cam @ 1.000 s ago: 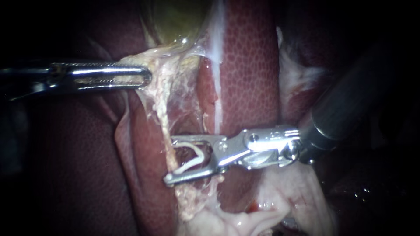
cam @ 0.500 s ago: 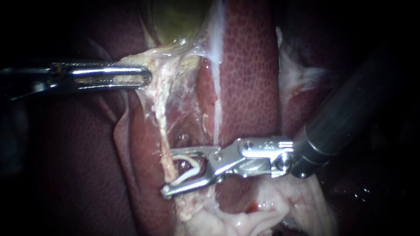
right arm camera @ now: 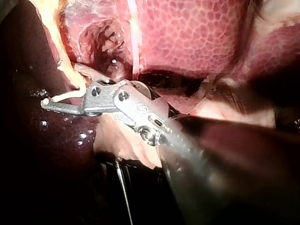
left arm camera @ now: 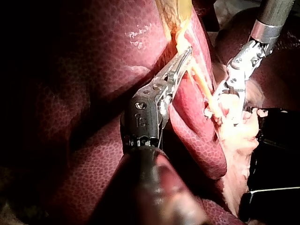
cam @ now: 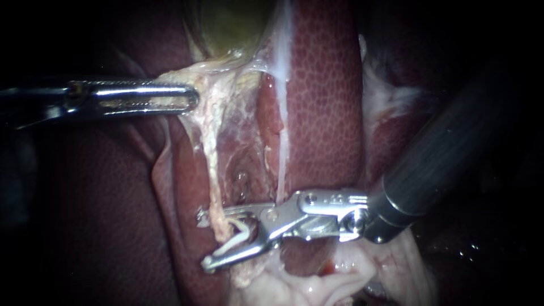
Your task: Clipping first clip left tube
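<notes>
Endoscope view: the left instrument (cam: 190, 99) enters from the left, its claw closed flat on the pale tissue (cam: 207, 85) just beneath the gallbladder (cam: 232, 25). From that tissue the left tube (cam: 211, 170) runs down as a thin pale strand over the liver (cam: 323, 102), apart from a whiter strand (cam: 281, 141) nearer the view's right. The right instrument (cam: 207, 239) enters from the right. Its claw stands moderately wide and carries a white clip (cam: 241, 232), one leg against each half, with the left tube passing between the tips.

Left wrist view: the left instrument's claw (left arm camera: 186, 50) is clamped on the pale tissue. The right instrument's claw lies beyond and beside it, at the left tube (left arm camera: 201, 84).

Right wrist view: one leg of the clip (right arm camera: 63, 97) lies along the nearer half of the claw. The left tube (right arm camera: 65, 65) descends into the opening, with the liver behind.
</notes>
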Robot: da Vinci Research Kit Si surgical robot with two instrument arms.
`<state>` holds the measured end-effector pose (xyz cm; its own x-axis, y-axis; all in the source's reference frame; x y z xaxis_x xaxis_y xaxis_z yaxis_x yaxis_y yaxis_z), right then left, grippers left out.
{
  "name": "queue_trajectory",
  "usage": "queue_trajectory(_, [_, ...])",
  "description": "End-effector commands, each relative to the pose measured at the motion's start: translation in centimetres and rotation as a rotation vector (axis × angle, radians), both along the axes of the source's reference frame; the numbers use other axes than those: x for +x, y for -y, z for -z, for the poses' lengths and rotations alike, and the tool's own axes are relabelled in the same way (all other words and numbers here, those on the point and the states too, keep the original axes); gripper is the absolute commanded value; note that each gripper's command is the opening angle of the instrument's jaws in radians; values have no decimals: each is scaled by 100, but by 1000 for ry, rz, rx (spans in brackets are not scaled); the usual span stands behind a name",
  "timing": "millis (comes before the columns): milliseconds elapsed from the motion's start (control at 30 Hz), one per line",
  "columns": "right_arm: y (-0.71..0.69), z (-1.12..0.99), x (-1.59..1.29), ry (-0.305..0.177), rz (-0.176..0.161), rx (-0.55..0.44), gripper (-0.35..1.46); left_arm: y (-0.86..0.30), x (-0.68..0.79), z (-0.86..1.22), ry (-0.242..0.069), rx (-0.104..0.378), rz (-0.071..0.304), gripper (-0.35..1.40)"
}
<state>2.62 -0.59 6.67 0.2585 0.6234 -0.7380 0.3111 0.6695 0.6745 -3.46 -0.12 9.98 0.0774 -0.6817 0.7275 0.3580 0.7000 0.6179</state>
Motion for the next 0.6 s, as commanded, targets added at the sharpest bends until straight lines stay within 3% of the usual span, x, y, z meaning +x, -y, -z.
queue_trajectory(33, [-1, 0, 1, -5, -6, 7, 55, 0, 0, 0, 0, -1, 0, -35])
queue_trajectory(600, [-19, -5, 3, -42, -52, 39, 53, 1, -1, 0, -1, -1, 0, -35])
